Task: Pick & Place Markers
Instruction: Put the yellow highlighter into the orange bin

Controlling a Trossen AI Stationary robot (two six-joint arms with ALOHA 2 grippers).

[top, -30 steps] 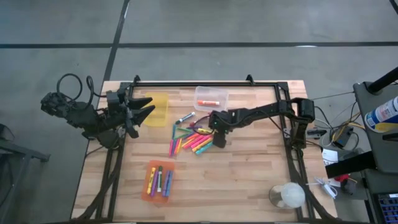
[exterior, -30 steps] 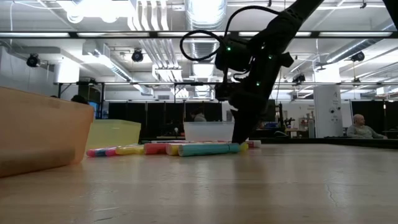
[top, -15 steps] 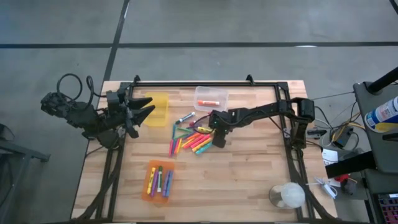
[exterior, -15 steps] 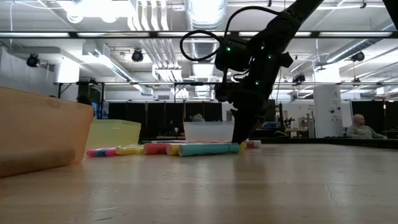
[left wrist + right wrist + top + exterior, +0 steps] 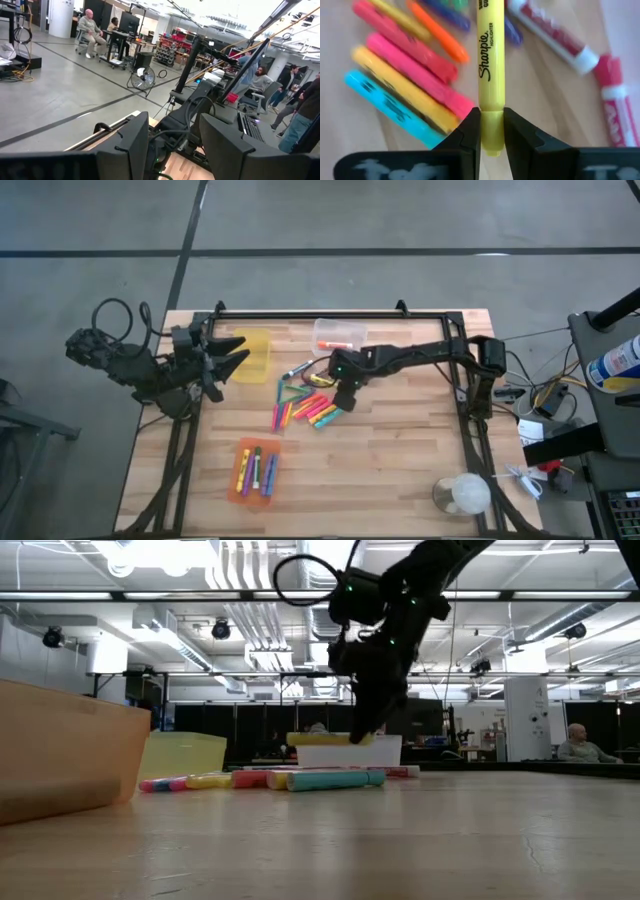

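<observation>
Lifted off the worktop [image 5: 400,470] since a second ago, the right gripper [image 5: 491,131] pinches a yellow Sharpie highlighter [image 5: 491,70] between closed fingers, above the marker pile [image 5: 305,407]. Left gripper [image 5: 232,355] waits beside the yellow bin [image 5: 254,356], fingers spread, holding nothing

Bright overhead strip lights [image 5: 150,554], soft shadows, blurred close-up markers [image 5: 410,85]

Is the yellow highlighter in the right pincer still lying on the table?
No: in the low view the yellow highlighter hangs clear above the table, clamped in the right pincer.
</observation>
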